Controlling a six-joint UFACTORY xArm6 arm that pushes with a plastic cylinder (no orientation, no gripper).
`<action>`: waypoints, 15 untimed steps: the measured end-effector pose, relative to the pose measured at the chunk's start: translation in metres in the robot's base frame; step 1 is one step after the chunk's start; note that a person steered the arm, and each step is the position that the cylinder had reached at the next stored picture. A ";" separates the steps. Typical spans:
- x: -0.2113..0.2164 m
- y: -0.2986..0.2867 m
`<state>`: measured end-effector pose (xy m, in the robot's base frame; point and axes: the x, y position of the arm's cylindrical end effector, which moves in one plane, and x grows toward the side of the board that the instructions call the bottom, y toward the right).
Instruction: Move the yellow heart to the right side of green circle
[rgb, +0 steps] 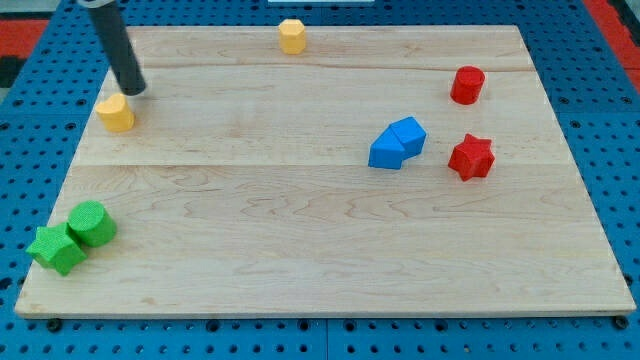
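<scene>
A yellow block (116, 113), which looks like the heart, lies near the board's left edge in the upper part of the view. My tip (134, 91) is just above and to the right of it, touching or almost touching its upper edge. The green circle (91, 223) sits far below, near the bottom left corner, and touches a green star (55, 250) at its lower left. The rod slants up out of the view's top left.
A second yellow block (291, 36), roughly pentagonal, sits at the board's top edge. Two blue blocks (397, 143) lie together right of centre. A red circle (466, 85) and a red star (471, 157) are at the right. The wooden board (300, 250) rests on a blue pegboard.
</scene>
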<state>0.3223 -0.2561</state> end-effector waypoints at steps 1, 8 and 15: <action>0.005 -0.008; 0.051 0.024; 0.136 0.017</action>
<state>0.4580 -0.2396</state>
